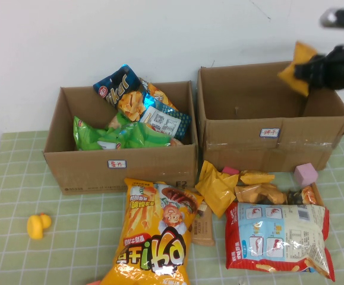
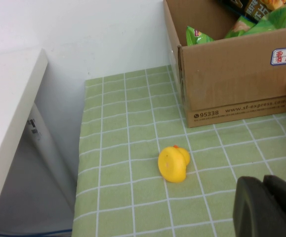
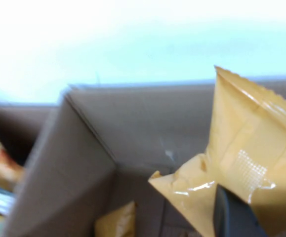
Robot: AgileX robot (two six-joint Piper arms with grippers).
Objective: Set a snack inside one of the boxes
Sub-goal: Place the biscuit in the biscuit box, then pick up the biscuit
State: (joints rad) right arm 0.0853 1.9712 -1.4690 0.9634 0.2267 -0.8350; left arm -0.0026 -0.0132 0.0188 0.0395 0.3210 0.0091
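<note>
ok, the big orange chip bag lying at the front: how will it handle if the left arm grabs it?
The big orange chip bag looks puffed and glossy: probably light, floppy and slippery. The right gripper holds a small yellow packet above the right box. The left gripper is raised by the rubber duck.

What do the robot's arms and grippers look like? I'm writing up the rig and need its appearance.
The right gripper, above the right-hand brown cardboard box, is matte black and blocky, on a black arm with a grey piece near the top edge. The left gripper, raised over the green checked tablecloth, shows only black rounded finger housings. No cables or markings are visible.
</note>
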